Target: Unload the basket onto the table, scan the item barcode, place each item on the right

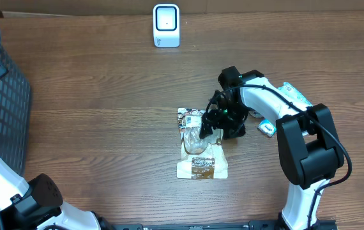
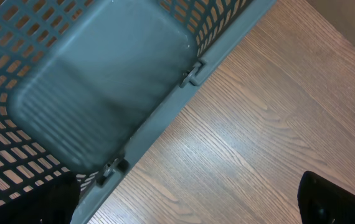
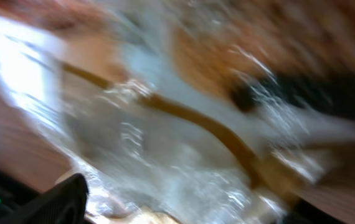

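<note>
The item (image 1: 201, 153) is a flat clear-plastic packet with a brown label, lying in the middle of the table. My right gripper (image 1: 211, 124) is down over its upper end. In the right wrist view the packet (image 3: 184, 124) fills the frame as a blur, and the right gripper (image 3: 184, 208) stands open, with one dark finger (image 3: 62, 199) at the far left and plastic between the jaws. The white scanner (image 1: 166, 25) stands upright at the table's far edge. My left gripper (image 2: 190, 208) hangs open and empty above the basket's rim.
A dark grey mesh basket (image 1: 3, 102) takes up the left side, and its rim (image 2: 165, 118) crosses the left wrist view. Blue-and-white packets (image 1: 295, 96) and a small one (image 1: 268, 127) lie under my right forearm, showing on both sides of it.
</note>
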